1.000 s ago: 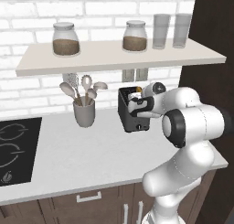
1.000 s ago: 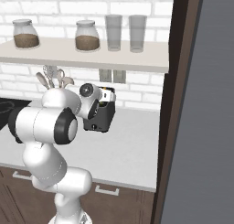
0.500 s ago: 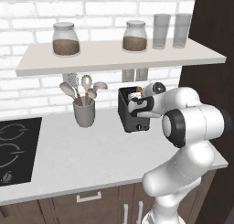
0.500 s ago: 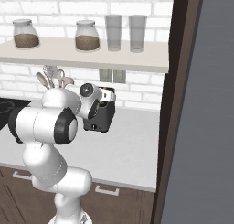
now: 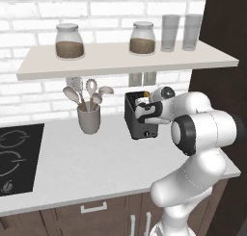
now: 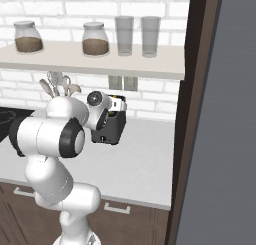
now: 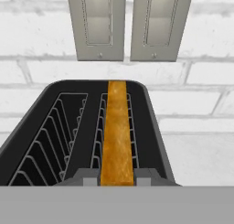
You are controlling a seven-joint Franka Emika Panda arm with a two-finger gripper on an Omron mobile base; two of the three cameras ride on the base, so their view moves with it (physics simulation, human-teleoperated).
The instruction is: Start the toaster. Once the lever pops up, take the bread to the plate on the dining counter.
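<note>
Bread (image 7: 117, 131) standing on edge in the toaster's (image 5: 137, 118) right slot on the bench (image 5: 91, 165) | my fingers (image 7: 117, 177) are clamping its near crust | long edge running straight away from me, slot opening upward.

One toaster (image 5: 140, 120) with two slots, and one bread (image 7: 118, 131) slice in the right-hand slot in the hand view. Two jars (image 5: 70, 40) of brown stuff and two glasses (image 5: 170, 33) on the one shelf (image 5: 120, 59). One cup (image 5: 89, 118) holding several utensils; the exact count is unclear. Two wall plates (image 7: 96, 24) above the toaster. One hob (image 5: 12, 158) on the table (image 5: 91, 167).
</note>
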